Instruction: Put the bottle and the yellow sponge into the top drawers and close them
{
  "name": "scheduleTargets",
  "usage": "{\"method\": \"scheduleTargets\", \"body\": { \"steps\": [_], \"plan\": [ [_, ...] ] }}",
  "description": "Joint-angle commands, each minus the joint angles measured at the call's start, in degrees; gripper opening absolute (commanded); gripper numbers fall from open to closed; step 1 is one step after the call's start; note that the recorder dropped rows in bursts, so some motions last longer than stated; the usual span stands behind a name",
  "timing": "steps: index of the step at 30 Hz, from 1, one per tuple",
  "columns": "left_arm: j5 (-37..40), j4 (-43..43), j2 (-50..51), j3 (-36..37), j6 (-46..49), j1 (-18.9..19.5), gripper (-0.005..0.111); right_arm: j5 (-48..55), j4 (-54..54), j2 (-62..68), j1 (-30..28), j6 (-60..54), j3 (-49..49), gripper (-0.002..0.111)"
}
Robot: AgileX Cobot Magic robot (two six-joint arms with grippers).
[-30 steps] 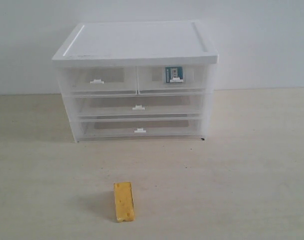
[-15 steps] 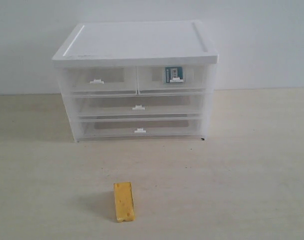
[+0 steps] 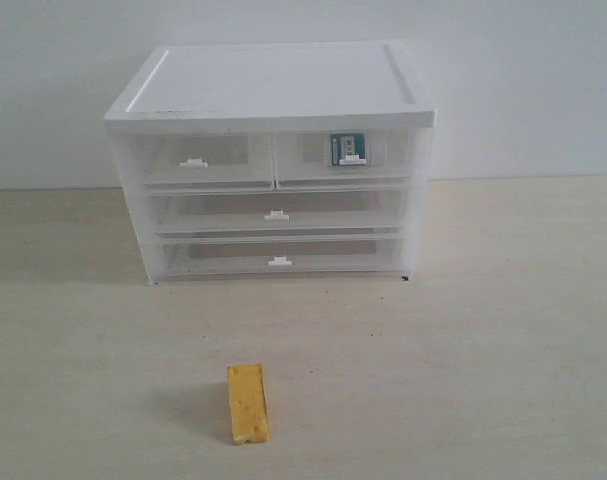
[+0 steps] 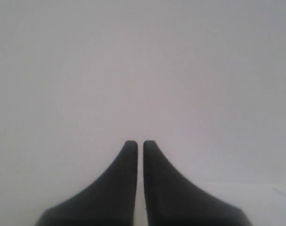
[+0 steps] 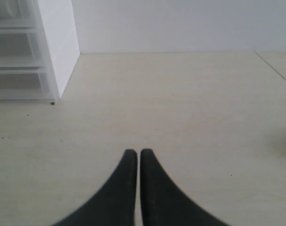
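- White-topped plastic cabinet (image 3: 273,85) stands at the back of the pale wood-grain counter (image 3: 483,350), against a plain white wall.
- Two half-width translucent top drawers: left one (image 3: 198,160) and right one (image 3: 383,160), side by side under the lid, both fronts flush with the cabinet face.
- Small white plastic bottle with blue-teal label (image 3: 347,148): inside the right top drawer, label showing through the front, just behind the white handle tab.
- Left top drawer: contents cannot be made out through the front.
- Two full-width translucent drawers below, upper (image 3: 223,213) and lower (image 3: 223,258), both pushed in.
- Flat rectangular yellow sponge block with pitted holes (image 3: 247,403): lying on the counter in front of the cabinet, well apart from it, long side pointing roughly toward the drawers.
- Left gripper (image 4: 140,143): black jaws clenched together, grasping nothing; only a blank pale surface behind them.
- Right gripper (image 5: 135,152): jaws clenched, grasping nothing, above bare counter, cabinet corner off to one side.
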Motion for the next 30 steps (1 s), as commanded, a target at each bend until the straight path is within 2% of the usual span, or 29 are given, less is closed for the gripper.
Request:
{"method": "scheduleTargets", "body": {
  "steps": [1, 7, 9, 12, 14, 20, 22, 24, 30],
  "plan": [
    [1.0, 0.2, 5.9, -1.2, 0.8, -0.1, 0.004, -0.3, -0.1, -0.3, 0.0, -0.3, 0.3, 0.000],
    [1.4, -0.8, 12.8, -1.3, 0.9, -0.1, 0.004, -0.3, -0.1, -0.3, 0.0, -0.3, 0.3, 0.000],
    [1.7, -0.8, 14.5, -1.3, 0.9, -1.5, 0.004, -0.3, -0.1, -0.3, 0.0, -0.3, 0.3, 0.000],
    [1.8, -0.8, 16.9, -1.3, 3.4, -6.3, 0.004, -0.3, -0.1, -0.3, 0.0, -0.3, 0.3, 0.000],
    [1.8, -4.1, 18.5, -1.3, 8.4, -10.2, 0.004, -0.3, -0.1, -0.3, 0.0, -0.3, 0.3, 0.000],
    [-0.9, -33.7, 24.2, -1.3, 38.0, -21.3, 0.004, -0.3, -0.1, -0.3, 0.0, -0.3, 0.3, 0.000],
    [-3.7, -39.6, 26.3, -1.3, 44.4, -25.4, 0.004, -0.3, -0.1, -0.3, 0.0, -0.3, 0.3, 0.000],
    [-7.8, -43.8, 28.3, -1.2, 47.6, -29.0, 0.004, -0.3, -0.1, -0.3, 0.0, -0.3, 0.3, 0.000],
    [-17.4, -45.2, 35.1, -1.1, 47.9, -37.5, 0.004, -0.3, -0.1, -0.3, 0.0, -0.3, 0.3, 0.000]
  ]
}}
